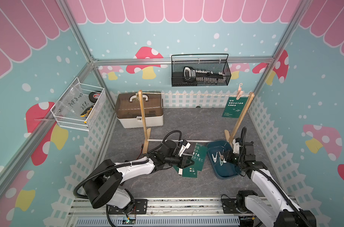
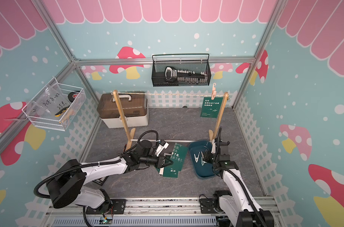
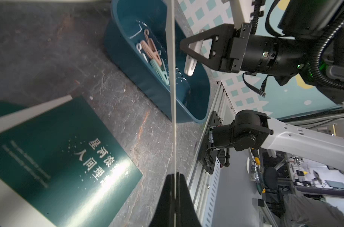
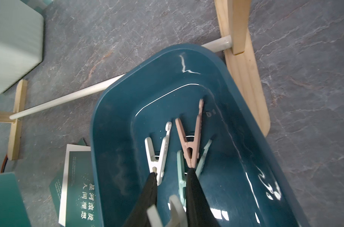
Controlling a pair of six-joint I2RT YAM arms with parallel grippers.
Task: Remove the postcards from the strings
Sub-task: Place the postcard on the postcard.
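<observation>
One green postcard (image 1: 235,107) in both top views, pinned to the string (image 1: 187,94) by a pink clothespin (image 1: 239,91), close to the right post (image 1: 241,114). More postcards (image 1: 199,157) flat on the floor (image 1: 167,125) beside the blue tub (image 1: 226,172).

Left wrist view: left gripper (image 3: 175,176) squeezed tight on a thin postcard (image 3: 173,78), seen edge-on.

Right wrist view: right gripper (image 4: 172,174) over the tub, pinched on a pale clothespin (image 4: 175,208).
</observation>
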